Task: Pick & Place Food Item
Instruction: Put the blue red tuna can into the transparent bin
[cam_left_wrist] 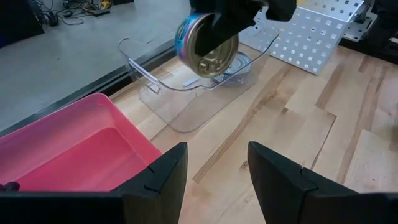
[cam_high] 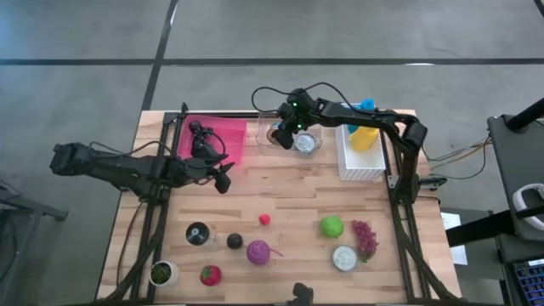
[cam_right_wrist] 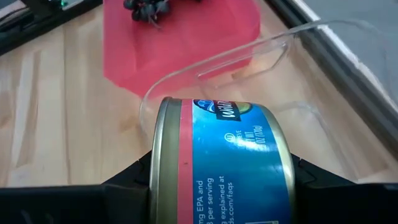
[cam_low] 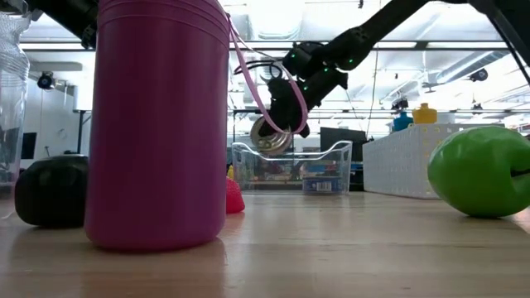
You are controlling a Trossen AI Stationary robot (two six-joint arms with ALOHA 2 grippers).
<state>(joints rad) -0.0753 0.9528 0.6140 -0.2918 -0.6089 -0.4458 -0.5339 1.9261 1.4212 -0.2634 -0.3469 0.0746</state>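
Note:
My right gripper (cam_high: 282,133) is shut on a tin can (cam_right_wrist: 224,162) with a blue and red label and hangs just above the clear plastic bin (cam_left_wrist: 186,93) at the table's far side. A second can (cam_high: 307,143) lies inside that bin. Left of the bin stands the pink tray (cam_high: 223,140), with a dark grape bunch (cam_right_wrist: 146,9) in it. My left gripper (cam_left_wrist: 214,162) is open with nothing between its fingers. It hovers over the table by the pink tray's near right corner. My right gripper pinches the can between its two fingers, one on each flat end (cam_right_wrist: 158,165), so the label wall faces the wrist camera. The fingers slant down from the table's right. The can lies on its side, tilted, lifted clear above the bin (cam_low: 271,136).
A white perforated basket (cam_high: 361,157) with a yellow bottle stands right of the bin. Near the front edge lie a green fruit (cam_high: 331,226), purple grapes (cam_high: 365,239), another can (cam_high: 344,257), a purple vegetable (cam_high: 257,252), a strawberry (cam_high: 210,274) and dark items.

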